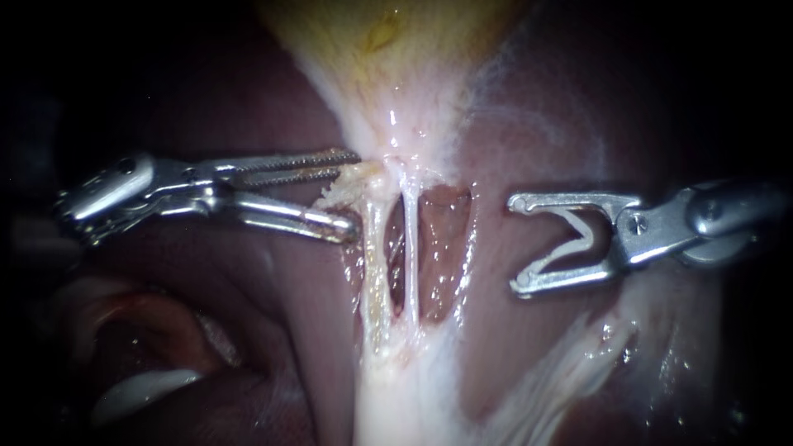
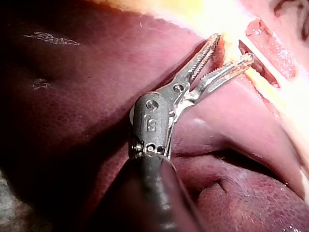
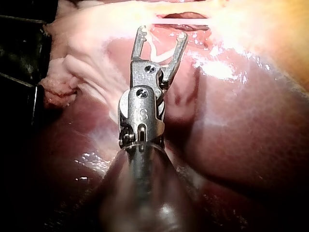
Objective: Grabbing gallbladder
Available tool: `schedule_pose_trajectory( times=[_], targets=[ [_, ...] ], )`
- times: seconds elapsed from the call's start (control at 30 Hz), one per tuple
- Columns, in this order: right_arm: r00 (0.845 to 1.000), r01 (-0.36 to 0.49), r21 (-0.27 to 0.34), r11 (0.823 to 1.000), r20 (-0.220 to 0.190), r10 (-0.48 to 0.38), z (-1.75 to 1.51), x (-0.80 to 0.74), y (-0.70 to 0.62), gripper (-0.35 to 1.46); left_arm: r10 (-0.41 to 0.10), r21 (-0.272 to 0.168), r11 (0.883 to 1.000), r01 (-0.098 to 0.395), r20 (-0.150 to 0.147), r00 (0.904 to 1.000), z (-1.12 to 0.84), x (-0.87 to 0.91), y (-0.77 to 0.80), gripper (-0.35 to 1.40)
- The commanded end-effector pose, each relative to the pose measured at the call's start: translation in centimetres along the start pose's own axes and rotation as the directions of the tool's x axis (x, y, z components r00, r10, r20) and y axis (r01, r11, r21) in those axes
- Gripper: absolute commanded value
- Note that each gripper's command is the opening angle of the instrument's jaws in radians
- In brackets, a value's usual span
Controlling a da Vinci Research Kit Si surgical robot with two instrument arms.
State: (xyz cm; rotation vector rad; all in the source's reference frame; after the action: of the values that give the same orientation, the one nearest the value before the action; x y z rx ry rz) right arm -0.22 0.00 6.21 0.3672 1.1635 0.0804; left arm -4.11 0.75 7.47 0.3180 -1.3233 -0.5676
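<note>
The gallbladder (image 1: 388, 49) is a yellow-white sac at the top middle that narrows downward into a pale neck (image 1: 396, 157). Two thin pale tubes (image 1: 376, 248) (image 1: 410, 248) run down from the neck over windows of dark liver. My left instrument (image 1: 349, 192) has serrated jaws standing open beside the neck, with a frayed scrap of pale tissue (image 1: 343, 188) lying between them. In the left wrist view the same jaws (image 2: 232, 48) gape against the pale tissue. My right instrument (image 1: 519, 244) hangs apart to the right with its jaws open, a V-shaped piece inside them (image 3: 162, 33).
Dark red liver (image 1: 248, 314) surrounds the field on both sides (image 1: 562, 107). White glistening tissue (image 1: 396, 405) spreads below the tubes. A reddish fold with a pale edge (image 1: 140, 388) lies at the lower left. A black object (image 3: 19, 58) stands at the left edge of the right wrist view.
</note>
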Motion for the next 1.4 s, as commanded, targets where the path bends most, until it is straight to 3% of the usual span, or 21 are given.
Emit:
schedule_pose_trajectory(
  times=[0.03,0.43,0.87,1.13,1.27,1.4],
  targets=[
    [1.0,0.0,0.0,1.0,0.0,0.0,0.0,0.0,0.0,0.49,0.0,-0.002,1.0,0.0,0.0,1.0,-0.01,0.0,0.0,0.27],
    [1.0,0.0,0.0,1.0,0.0,0.0,0.01,0.0,0.0,0.49,-0.027,-0.027,0.999,0.027,-0.004,0.9996,-0.17,-0.02,0.0,-0.35],
    [1.0,0.0,0.0,1.0,0.0,0.0,0.01,0.01,0.0,0.49,-0.084,-0.03,0.996,0.082,-0.062,0.9946,-0.28,-0.13,-0.13,-0.35],
    [1.0,0.0,0.0,1.0,0.0,0.0,0.01,0.0,0.0,0.49,-0.122,-0.032,0.992,0.119,-0.135,0.9833,-0.56,-0.52,-0.08,-0.35],
    [1.0,0.0,0.0,1.0,0.0,0.0,0.01,0.0,0.01,0.49,-0.134,-0.037,0.991,0.13,-0.15,0.9796,-0.69,-0.69,-0.02,-0.35],
    [1.0,0.0,0.0,1.0,0.0,0.0,0.0,0.0,0.0,0.49,-0.138,-0.04,0.99,0.134,-0.15,0.979,-0.75,-0.73,-0.02,-0.35]
  ],
)
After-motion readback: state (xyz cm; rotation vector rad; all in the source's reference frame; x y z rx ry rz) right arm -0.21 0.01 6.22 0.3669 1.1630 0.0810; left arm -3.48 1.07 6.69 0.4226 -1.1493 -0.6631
